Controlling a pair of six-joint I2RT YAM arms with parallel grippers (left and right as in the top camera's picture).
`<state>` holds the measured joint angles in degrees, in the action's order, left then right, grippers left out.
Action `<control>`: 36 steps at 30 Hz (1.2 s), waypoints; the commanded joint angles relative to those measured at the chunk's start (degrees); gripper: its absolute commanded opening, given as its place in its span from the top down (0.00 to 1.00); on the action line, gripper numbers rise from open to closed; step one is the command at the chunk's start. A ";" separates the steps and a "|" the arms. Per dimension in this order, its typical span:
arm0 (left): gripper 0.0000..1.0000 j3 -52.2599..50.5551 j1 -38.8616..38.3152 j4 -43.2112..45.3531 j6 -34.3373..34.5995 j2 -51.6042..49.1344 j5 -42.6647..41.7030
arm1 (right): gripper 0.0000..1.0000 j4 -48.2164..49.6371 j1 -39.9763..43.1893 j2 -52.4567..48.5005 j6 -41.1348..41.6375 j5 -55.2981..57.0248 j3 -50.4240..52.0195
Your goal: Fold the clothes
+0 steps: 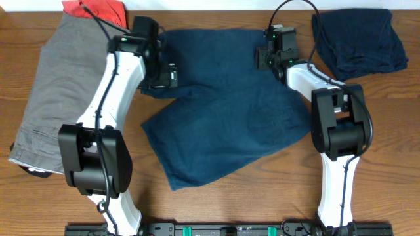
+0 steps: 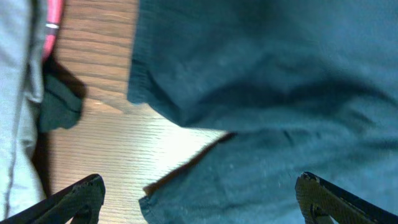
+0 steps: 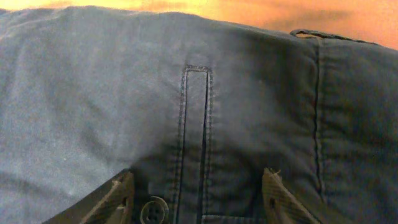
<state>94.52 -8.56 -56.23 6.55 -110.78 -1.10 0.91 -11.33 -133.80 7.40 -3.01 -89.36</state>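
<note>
The dark blue denim shorts lie spread across the middle of the table. My left gripper hangs over their left edge. In the left wrist view it is wide open, its fingertips far apart above a hem corner of the shorts and bare wood. My right gripper is over the shorts' upper right part. In the right wrist view it stands open astride a stitched pocket slit and a button, the cloth flat between its fingers.
Grey-khaki shorts lie along the left side, with a red-orange garment at their top end. A dark navy garment is bunched at the back right. Bare wood shows in front of the shorts.
</note>
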 commanded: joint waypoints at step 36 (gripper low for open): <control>0.01 -21.11 -1.51 1.40 6.25 14.86 0.17 | 0.05 -60.15 0.50 47.67 -0.13 -0.22 1.09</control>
<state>79.24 -10.24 -58.35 11.46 -95.26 -1.13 -57.74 -11.33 -84.84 6.72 -3.18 -89.14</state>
